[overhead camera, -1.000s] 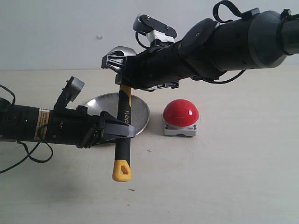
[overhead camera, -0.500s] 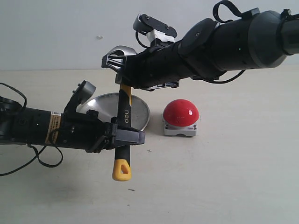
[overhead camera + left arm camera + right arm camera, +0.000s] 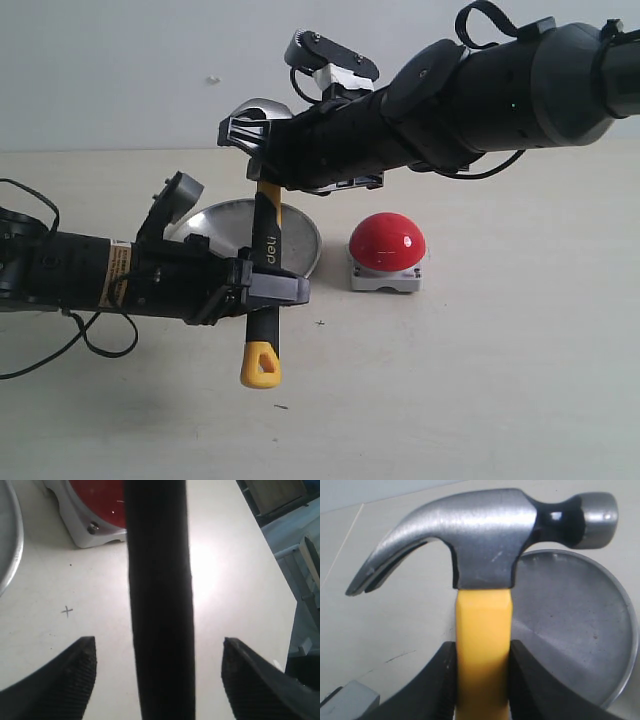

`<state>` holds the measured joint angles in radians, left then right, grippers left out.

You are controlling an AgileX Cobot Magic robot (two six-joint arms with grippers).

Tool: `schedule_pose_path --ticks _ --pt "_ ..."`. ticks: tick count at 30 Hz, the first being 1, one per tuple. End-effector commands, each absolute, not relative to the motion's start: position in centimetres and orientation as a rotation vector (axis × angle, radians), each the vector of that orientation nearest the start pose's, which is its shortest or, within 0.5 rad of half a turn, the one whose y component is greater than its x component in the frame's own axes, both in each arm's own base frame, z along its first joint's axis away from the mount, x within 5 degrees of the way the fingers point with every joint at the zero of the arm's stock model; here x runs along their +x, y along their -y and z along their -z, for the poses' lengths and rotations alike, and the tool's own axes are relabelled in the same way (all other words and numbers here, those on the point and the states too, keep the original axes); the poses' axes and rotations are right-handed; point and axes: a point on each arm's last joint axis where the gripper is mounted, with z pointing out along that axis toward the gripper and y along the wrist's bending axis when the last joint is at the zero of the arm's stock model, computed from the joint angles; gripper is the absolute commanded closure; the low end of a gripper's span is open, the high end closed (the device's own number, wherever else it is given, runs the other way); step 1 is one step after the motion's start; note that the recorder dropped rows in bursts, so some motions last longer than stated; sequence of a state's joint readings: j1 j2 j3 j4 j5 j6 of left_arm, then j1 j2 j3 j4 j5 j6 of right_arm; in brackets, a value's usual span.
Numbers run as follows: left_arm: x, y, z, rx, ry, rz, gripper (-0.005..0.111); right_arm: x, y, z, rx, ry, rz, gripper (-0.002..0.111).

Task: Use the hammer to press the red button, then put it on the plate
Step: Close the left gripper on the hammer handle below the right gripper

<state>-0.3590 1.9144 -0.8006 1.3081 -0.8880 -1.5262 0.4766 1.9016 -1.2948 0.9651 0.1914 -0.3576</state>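
Observation:
The hammer (image 3: 265,240) hangs upright above the table, dark head up and yellow end down. My right gripper (image 3: 266,186) is shut on the yellow handle (image 3: 482,645) just under the head (image 3: 485,535). My left gripper (image 3: 272,290) is open and straddles the black grip (image 3: 160,600); both fingertips (image 3: 82,665) stand clear of it with a gap on each side. The red button (image 3: 387,242) sits on its grey base to the right of the hammer. The silver plate (image 3: 298,238) lies behind the handle.
The button (image 3: 97,500) and the plate's rim (image 3: 10,545) show past the handle in the left wrist view. The plate (image 3: 570,630) lies below the hammer head. A small pencilled cross (image 3: 319,322) marks the table. Cables trail from the left arm.
My left arm slid right, bringing its open jaws around the hammer's black grip, and has barely moved in the last half second. The right arm and hammer stayed still.

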Motion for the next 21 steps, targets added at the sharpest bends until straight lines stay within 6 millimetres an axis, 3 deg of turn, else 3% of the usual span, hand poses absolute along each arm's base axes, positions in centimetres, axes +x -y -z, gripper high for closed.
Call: schedule_pose_path --ticks 1,11,21 --pt "28.29 17.98 -13.34 0.453 -2.29 1.321 0.05 37.6 -20.76 -22.94 0.058 -2.255 -0.746 0.108" --pt "28.53 17.91 -13.34 0.416 -2.288 1.304 0.107 37.59 -20.77 -22.93 0.058 -2.256 -0.747 0.108" --pt "28.68 17.77 -13.37 0.436 -2.268 1.287 0.107 37.57 -20.74 -22.87 0.054 -2.256 -0.742 0.108"
